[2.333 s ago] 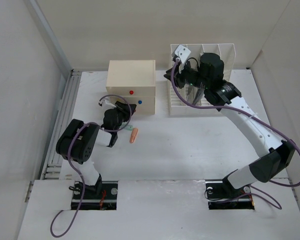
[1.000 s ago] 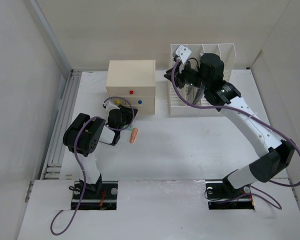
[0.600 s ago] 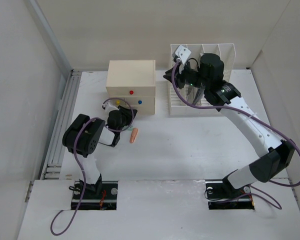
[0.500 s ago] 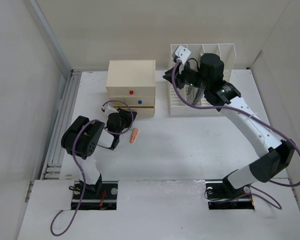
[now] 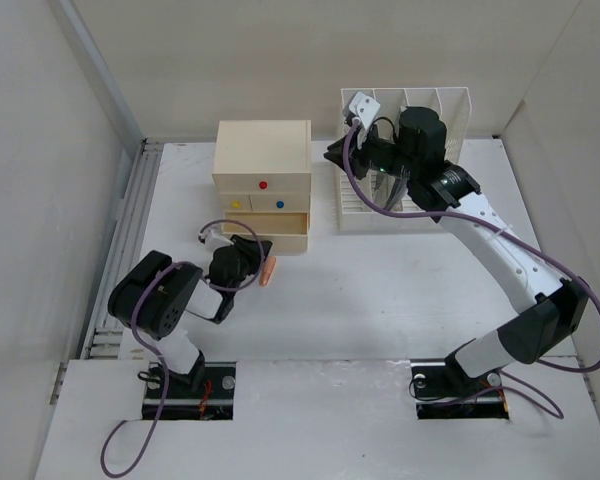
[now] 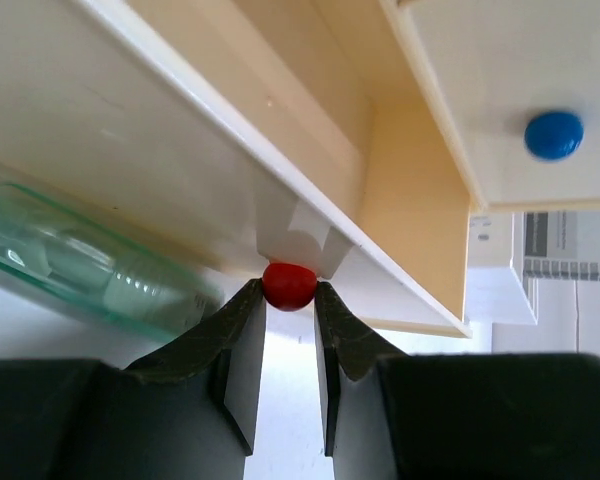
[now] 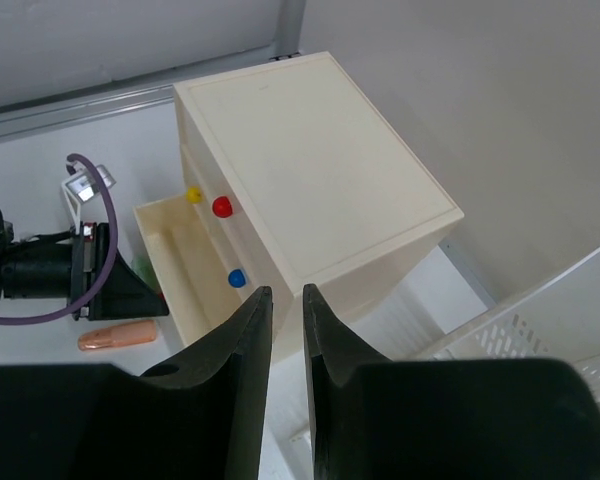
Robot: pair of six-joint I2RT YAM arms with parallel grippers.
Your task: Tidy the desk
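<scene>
The desk (image 5: 380,290) is a wide white tabletop. A cream drawer box (image 5: 263,160) stands at its back left, and its bottom drawer (image 5: 273,225) is pulled out. My left gripper (image 5: 248,250) is at the drawer's front. In the left wrist view it (image 6: 286,290) is shut on the drawer's small red knob (image 6: 289,284). My right gripper (image 5: 332,152) hovers high beside the box. In its wrist view it (image 7: 285,292) is shut and empty above the box (image 7: 310,170).
A peach finger-shaped object (image 5: 269,270) lies right of my left gripper. A clear greenish item (image 6: 80,270) lies by the drawer. A white slotted file rack (image 5: 455,110) stands at the back right. Yellow (image 5: 236,203) and blue (image 5: 280,204) knobs sit on the middle drawers.
My left gripper closed on the bottom drawer's red knob and drew back towards the near edge, sliding the drawer open. The right arm has barely moved.
</scene>
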